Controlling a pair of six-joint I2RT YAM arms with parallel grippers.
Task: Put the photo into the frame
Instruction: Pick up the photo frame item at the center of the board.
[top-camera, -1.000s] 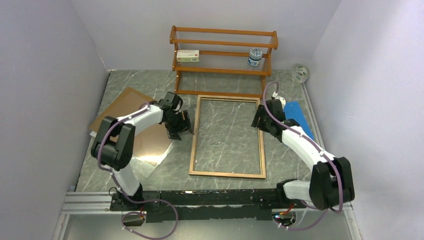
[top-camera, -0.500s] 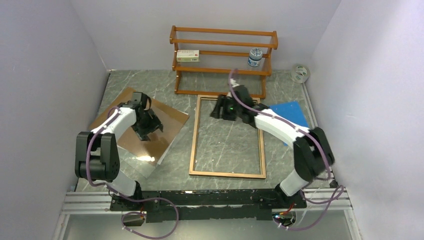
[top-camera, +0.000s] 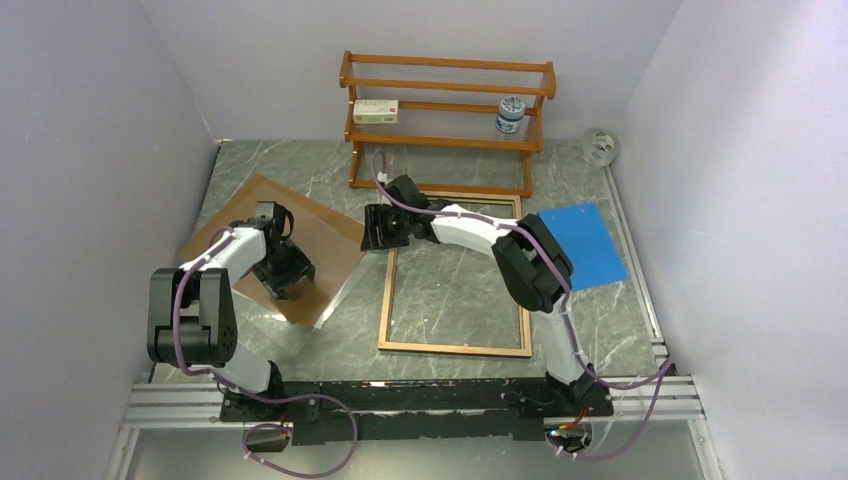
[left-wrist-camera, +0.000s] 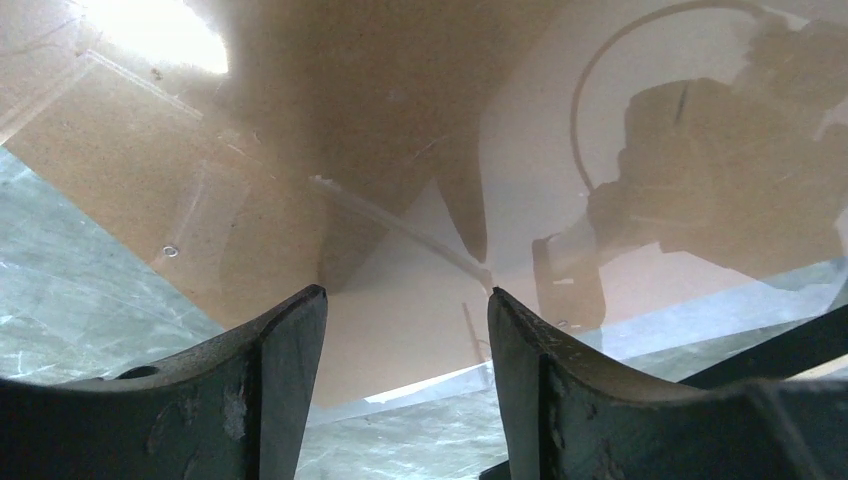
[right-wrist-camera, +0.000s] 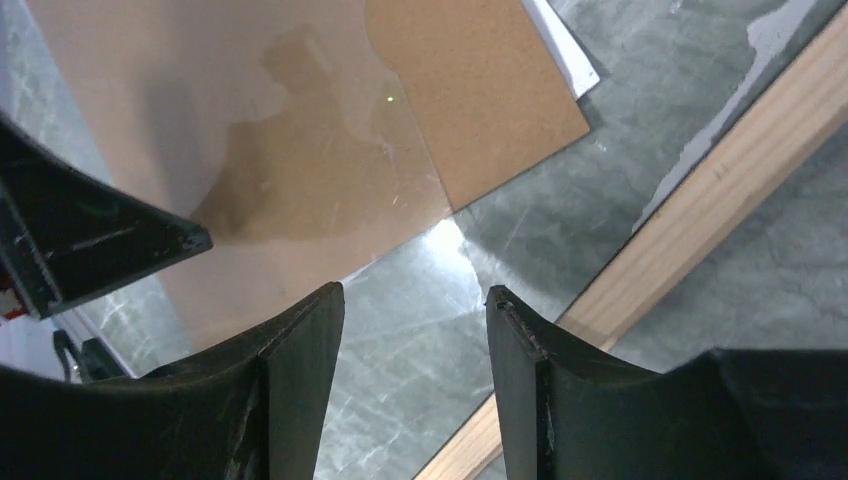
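The left gripper (left-wrist-camera: 405, 300) hangs with jaws apart and empty over the brown board (top-camera: 262, 225). The photo (left-wrist-camera: 400, 330), showing white, peeks out from under the board's edge just below the fingertips. The right gripper (right-wrist-camera: 415, 295) is also spread and holds nothing. It hovers low over the table (top-camera: 280, 165), between the board's corner and the frame (top-camera: 455, 348). The frame lies flat, wood side up.
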